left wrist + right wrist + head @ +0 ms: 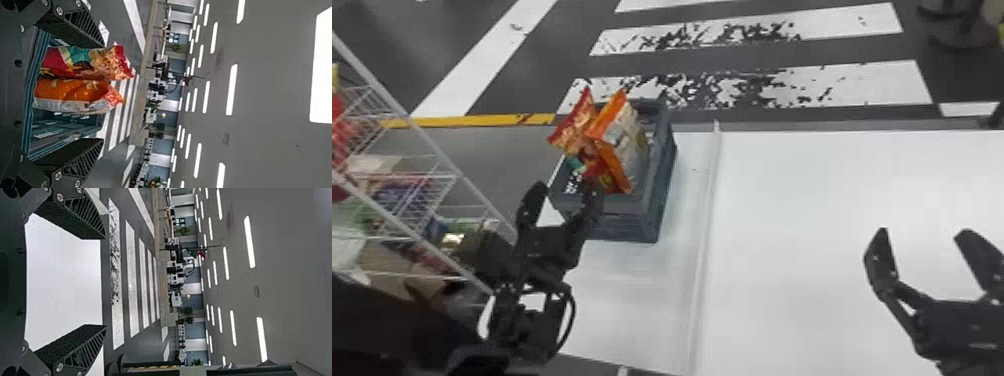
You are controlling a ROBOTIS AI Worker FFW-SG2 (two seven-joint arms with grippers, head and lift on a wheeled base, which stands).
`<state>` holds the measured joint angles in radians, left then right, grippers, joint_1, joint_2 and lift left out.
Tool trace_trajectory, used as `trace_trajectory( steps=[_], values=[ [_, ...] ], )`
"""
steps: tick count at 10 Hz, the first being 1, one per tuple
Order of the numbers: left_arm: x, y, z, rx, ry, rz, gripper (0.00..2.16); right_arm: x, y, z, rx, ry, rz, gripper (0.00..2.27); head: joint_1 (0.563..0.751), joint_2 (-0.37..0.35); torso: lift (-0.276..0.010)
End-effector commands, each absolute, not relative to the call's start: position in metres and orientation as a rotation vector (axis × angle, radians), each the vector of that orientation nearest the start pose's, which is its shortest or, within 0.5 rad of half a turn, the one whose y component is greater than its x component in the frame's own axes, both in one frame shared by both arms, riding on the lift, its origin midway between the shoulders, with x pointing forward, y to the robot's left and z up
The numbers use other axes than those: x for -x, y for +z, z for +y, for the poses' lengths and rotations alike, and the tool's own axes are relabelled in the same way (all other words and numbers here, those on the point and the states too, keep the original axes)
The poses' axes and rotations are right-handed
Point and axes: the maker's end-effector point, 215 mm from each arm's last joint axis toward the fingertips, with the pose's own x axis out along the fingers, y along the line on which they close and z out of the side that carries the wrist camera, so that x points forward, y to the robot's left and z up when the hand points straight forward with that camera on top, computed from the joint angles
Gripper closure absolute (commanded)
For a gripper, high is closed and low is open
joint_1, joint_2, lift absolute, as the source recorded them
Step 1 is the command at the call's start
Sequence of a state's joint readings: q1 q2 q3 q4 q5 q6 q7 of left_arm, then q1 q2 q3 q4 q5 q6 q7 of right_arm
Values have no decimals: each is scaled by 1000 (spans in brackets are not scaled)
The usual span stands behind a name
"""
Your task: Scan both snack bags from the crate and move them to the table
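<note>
2 snack bags, standing side by side in 1 gray crate (627, 220), tops rising above its rim: 1 red bag (574, 127); 1 orange-and-white bag (632, 137), to the right of the red.

Crate: on the white surface (807, 200), near its far edge, left of 1 raised seam (708, 200); a narrow strip lies between crate wall and seam. Right of the seam, the surface spreads broadly to the far edge, with wide room for moving.

1 left claw (566, 191): 2 fingers spread, at the crate's near edge; left wrist view shows both bags beyond the gap. Contact with the rim cannot be told.

1 right claw (924, 231): 2 fingers spread, over the right part, well apart from the crate.

1 wire rack (449, 162), stocked: left of the crate, room tighter there.
</note>
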<state>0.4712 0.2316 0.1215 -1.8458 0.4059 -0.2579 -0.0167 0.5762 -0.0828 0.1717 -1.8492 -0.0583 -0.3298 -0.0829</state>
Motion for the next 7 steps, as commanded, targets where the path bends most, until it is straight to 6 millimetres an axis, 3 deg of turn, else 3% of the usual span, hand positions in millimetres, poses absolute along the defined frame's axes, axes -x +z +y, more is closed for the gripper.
trace_trajectory(
  steps=[1,2,7],
  values=[
    [-468,-348,340,140,48,1,154,-401,-389,-165,-74,89,13,124,695,244,-87],
    [-479,-355,339,141,40,64,161,-404,-387,-161,-72,98,8,124,695,234,-87],
    [-539,-321,340,166,34,78,151,-408,-386,-155,-66,107,6,124,695,215,-87]
  ],
)
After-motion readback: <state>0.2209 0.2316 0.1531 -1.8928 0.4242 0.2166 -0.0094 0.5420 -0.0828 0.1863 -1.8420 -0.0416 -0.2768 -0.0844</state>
